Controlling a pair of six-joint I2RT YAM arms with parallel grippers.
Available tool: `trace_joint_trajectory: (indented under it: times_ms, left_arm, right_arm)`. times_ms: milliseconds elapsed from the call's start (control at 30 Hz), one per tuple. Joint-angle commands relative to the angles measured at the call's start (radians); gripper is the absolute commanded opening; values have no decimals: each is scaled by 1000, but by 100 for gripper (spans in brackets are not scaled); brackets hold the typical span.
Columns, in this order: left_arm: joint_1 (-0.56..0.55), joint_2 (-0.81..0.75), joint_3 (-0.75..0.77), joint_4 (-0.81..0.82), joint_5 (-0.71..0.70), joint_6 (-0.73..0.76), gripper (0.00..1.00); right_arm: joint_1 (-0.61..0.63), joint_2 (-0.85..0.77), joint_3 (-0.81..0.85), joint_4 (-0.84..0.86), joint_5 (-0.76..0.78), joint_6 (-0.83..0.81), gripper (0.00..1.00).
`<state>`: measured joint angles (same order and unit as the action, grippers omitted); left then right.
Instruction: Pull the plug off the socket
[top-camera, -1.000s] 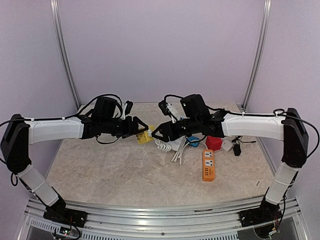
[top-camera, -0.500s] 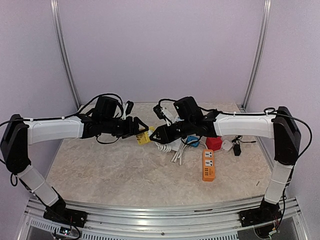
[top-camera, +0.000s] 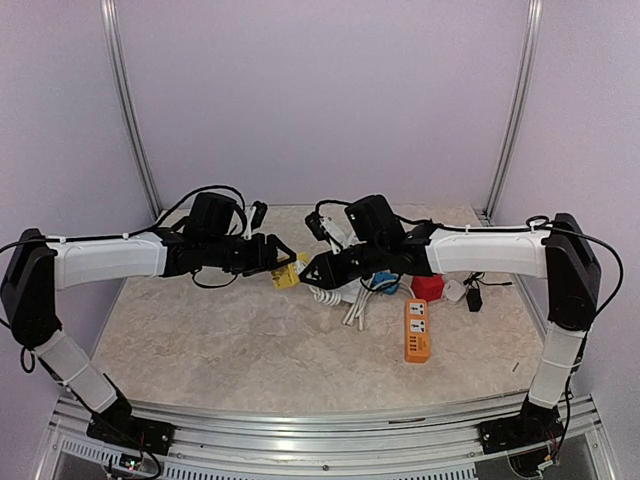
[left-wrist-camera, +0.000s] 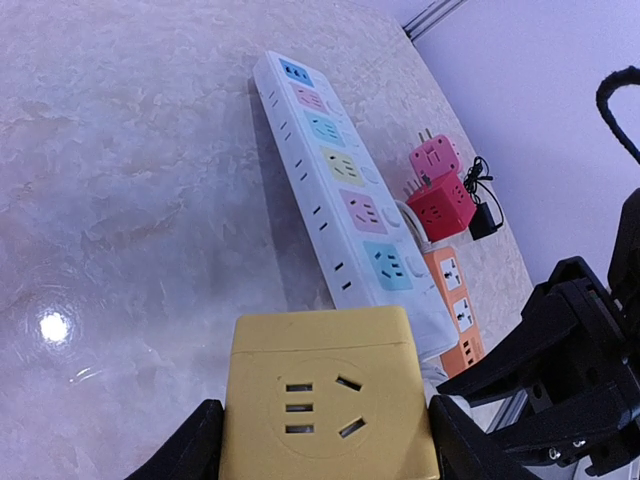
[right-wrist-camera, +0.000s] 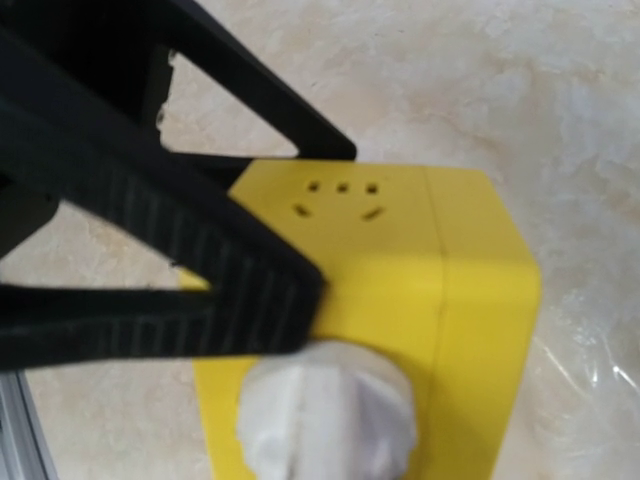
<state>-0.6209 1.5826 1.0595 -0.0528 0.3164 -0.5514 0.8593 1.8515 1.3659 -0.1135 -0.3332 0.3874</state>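
Note:
My left gripper (top-camera: 284, 268) is shut on a yellow cube socket (top-camera: 291, 274), held above the table. In the left wrist view the cube (left-wrist-camera: 330, 395) sits between my fingers (left-wrist-camera: 190, 445), its slotted face to the camera. A white round plug (right-wrist-camera: 325, 420) sits in the cube's (right-wrist-camera: 470, 330) side face, just by the left gripper's ribbed finger (right-wrist-camera: 200, 290). My right gripper (top-camera: 310, 268) is shut on the plug, right beside the cube. It also shows at the right of the left wrist view (left-wrist-camera: 500, 390), jaws closed. Its own fingertips do not show in the right wrist view.
A white power strip (left-wrist-camera: 325, 180) with coloured sockets lies behind. A red cube (top-camera: 428, 286), a pink cube (left-wrist-camera: 433, 158), an orange strip (top-camera: 417, 330), a blue piece (top-camera: 386, 282), a black adapter (top-camera: 474, 298) and coiled white cable (top-camera: 328, 292) lie under the right arm.
My right gripper has moved left, closing the gap to the yellow cube socket. The left arm and the cube have stayed still.

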Motion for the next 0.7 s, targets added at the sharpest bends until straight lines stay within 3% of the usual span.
trace_joint_trajectory:
  times_ms: [0,267,400,533,667]
  left_arm:
    - [-19,-49,21,21,50,45,24]
    - [-1,-90,-40,111,115,14,24]
    - [11,-105,-53,124,130,-2,24]
    - [21,-100,-50,117,131,-18,24]
    - [30,-84,-40,105,124,-42,22]
  right_arm:
    - [-17,-2,-37,102,-66,58,0]
    - [-58,-43,-160,350,-210,178,0]
    - [-59,-38,-169,378,-223,193,0]
    - [-52,-60,-169,344,-142,154,0]
    - [-4,-80,-112,202,52,46,0]
